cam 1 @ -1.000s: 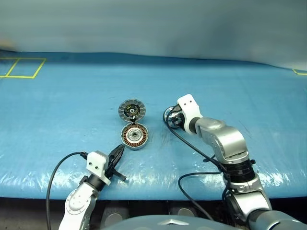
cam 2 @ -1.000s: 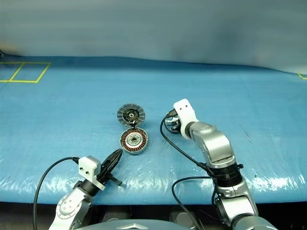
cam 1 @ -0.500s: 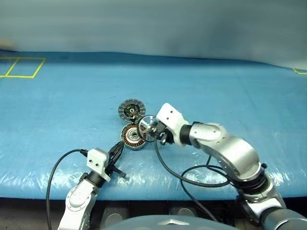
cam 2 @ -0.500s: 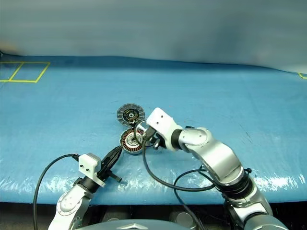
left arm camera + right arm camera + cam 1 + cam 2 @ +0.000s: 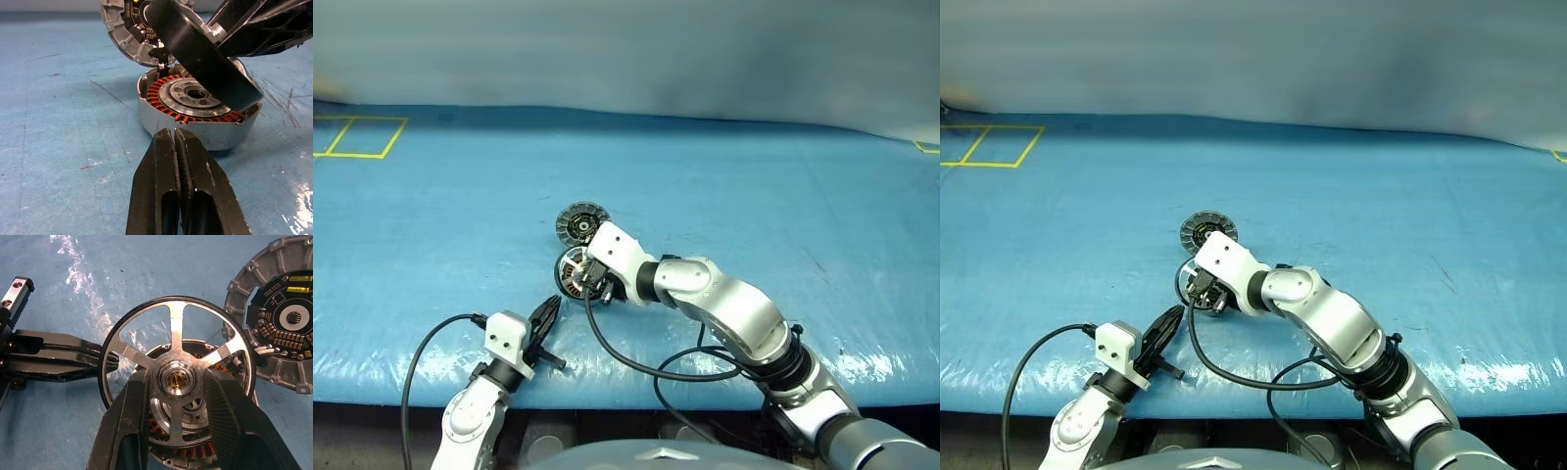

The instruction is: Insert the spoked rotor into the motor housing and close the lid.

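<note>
Left eye view: the right gripper (image 5: 590, 286), out at centre-right a second ago, now sits left of centre over the housing (image 5: 570, 271), with the lid (image 5: 581, 222) just above.

Left wrist view: the left gripper (image 5: 175, 142), fingers closed and empty, points at the housing.

Right wrist view: the rotor (image 5: 177, 379) is pinched by its hub above the windings; insertion looks imminent.
</note>
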{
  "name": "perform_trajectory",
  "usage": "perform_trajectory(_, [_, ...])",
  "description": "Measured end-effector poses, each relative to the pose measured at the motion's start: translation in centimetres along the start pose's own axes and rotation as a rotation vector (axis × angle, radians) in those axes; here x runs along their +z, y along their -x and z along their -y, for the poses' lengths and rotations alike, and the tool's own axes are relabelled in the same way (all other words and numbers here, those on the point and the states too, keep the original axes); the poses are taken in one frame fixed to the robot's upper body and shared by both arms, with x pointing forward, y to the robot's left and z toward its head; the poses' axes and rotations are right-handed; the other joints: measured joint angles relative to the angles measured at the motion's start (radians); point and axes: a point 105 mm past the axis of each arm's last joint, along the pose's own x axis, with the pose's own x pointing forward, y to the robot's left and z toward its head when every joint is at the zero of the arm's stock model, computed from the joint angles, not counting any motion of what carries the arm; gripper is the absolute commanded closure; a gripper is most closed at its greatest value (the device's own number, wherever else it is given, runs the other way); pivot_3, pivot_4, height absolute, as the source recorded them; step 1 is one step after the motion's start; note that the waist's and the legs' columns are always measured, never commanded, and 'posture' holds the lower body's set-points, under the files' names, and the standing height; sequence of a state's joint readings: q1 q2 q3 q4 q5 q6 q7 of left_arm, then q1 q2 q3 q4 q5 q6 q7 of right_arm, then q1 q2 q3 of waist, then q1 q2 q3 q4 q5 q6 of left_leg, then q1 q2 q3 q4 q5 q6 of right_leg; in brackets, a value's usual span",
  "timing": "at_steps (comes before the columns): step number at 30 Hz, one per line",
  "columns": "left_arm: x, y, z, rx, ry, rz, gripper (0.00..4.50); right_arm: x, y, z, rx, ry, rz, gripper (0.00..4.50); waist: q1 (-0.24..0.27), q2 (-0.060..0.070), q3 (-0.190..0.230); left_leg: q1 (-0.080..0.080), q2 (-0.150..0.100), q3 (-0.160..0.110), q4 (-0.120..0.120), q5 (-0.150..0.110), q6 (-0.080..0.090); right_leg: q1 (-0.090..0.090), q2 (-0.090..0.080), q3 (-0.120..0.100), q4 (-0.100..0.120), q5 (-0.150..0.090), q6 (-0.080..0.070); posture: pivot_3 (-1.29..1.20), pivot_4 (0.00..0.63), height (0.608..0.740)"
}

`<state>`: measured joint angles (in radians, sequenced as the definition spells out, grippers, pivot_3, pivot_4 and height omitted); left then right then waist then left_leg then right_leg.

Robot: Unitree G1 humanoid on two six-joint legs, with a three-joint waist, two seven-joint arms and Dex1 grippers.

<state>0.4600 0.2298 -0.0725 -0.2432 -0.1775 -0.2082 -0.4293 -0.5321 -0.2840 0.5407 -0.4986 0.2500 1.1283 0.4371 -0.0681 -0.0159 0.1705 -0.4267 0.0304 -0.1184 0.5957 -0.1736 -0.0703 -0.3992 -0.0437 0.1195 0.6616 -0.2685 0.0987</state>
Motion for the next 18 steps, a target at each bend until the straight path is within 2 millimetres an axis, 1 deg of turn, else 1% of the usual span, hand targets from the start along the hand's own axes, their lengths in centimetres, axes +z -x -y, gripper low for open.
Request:
perform_trajectory(5, [-0.01, 0.00, 0.06, 0.004, 0.005, 0.002, 4.40, -0.57, 0.21, 0.47, -0.012, 0.004, -0.022, 3.23, 0.000, 0.000, 0.000, 0.000, 0.000, 0.000, 0.000, 0.000, 0.000, 0.000, 0.000, 0.000, 0.000, 0.000, 0.000, 0.00, 0.150, 0.740])
perform_trajectory(18, [0.29, -0.42, 0.32, -0.014, 0.006, 0.018, 4.40, -0.99, 0.47, 1.04, -0.043, 0.015, -0.042, 3.23, 0.000, 0.000, 0.000, 0.000, 0.000, 0.000, 0.000, 0.000, 0.000, 0.000, 0.000, 0.000, 0.000, 0.000, 0.000, 0.00, 0.150, 0.740])
